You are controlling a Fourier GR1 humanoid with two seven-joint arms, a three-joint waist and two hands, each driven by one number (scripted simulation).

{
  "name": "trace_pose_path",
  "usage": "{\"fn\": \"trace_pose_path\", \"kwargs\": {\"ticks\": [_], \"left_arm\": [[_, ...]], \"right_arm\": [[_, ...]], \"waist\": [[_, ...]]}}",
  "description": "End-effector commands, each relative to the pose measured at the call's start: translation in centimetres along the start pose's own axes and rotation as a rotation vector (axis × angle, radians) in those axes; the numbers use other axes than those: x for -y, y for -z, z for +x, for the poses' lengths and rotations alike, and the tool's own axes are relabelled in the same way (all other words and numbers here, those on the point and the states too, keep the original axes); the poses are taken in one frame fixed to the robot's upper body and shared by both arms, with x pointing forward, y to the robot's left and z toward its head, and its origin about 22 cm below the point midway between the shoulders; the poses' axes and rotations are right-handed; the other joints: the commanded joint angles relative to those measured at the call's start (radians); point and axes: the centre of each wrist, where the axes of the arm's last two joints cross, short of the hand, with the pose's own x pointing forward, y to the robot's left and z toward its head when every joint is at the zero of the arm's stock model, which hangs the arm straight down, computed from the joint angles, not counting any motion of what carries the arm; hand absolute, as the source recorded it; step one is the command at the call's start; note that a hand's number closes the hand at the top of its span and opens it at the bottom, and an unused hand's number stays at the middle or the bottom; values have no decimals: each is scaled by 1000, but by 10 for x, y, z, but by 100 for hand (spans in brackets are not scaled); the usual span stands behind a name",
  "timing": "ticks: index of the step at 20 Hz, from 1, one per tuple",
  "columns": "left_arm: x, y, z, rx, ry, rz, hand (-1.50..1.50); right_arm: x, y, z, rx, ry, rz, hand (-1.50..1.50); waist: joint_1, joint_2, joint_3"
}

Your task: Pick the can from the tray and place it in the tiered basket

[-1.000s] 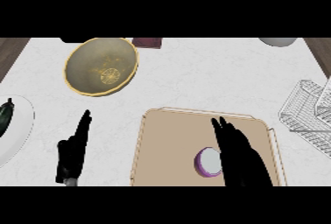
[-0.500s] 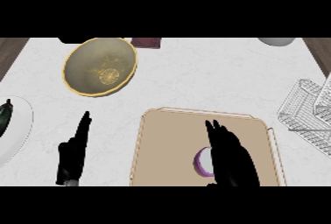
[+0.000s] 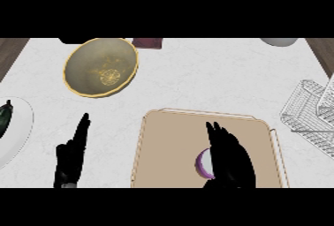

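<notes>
Over the tan tray, the right hand lies flat with its fingers straight and close together, tips aimed toward the tray's far rim. They are released, not curled round anything. Just left of those fingers, and partly hidden under them, the can shows only as a curved purple-and-white edge; whether the fingers touch it cannot be told, and too little shows to say which way its long axis runs. The can sits on the tray's near part. Well right of the fingertips stands the wire tiered basket.

The left hand rests off the tray's left side, fingers straight and pointing away, holding nothing. Beyond its fingertips sits a gold-rimmed bowl; left of it, a white plate.
</notes>
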Motion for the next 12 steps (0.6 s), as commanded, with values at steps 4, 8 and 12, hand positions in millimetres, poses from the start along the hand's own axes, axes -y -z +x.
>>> {"fn": "trace_pose_path", "kwargs": {"ticks": [4, 8, 12], "left_arm": [[0, -15, -13, -30, 3, 0, 0], [11, 17, 6, -28, -26, -15, 0], [19, -8, -15, -36, -10, -20, 0]], "right_arm": [[-9, 8, 5, -231, -58, 76, -150], [-9, 18, 4, -225, -46, 87, -150], [-17, 26, -1, -228, -59, 106, -150]], "waist": [[4, 2, -4], [-8, 6, -4], [-2, 5, -3]]}}
